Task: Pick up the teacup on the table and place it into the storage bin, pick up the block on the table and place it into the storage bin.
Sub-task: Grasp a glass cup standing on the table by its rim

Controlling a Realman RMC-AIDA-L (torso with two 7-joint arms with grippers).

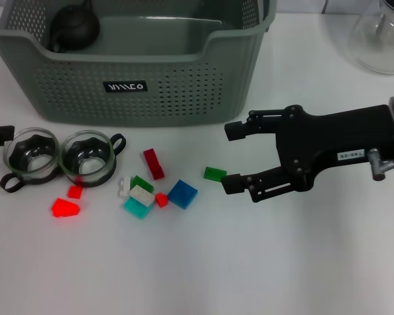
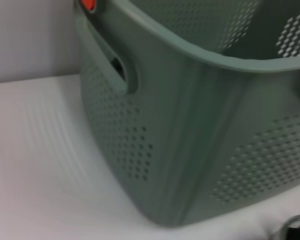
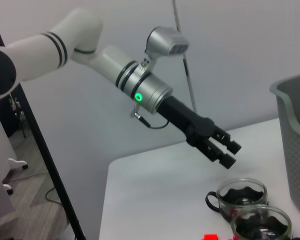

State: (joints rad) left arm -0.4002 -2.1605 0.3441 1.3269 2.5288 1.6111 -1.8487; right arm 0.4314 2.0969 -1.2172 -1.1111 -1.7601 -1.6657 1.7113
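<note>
My right gripper (image 1: 231, 157) is spread wide, empty, over the table (image 1: 249, 262) just in front of the storage bin (image 1: 151, 85). A small green block (image 1: 215, 174) lies just beside its lower finger. Two teacups (image 1: 85, 157) sit before the bin's other end, near my left gripper (image 3: 229, 152), whose fingers are spread apart.

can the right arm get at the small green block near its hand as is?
Probably yes: the right hand is open beside the small green plastic block, with bare white table between and nothing on top.
</note>
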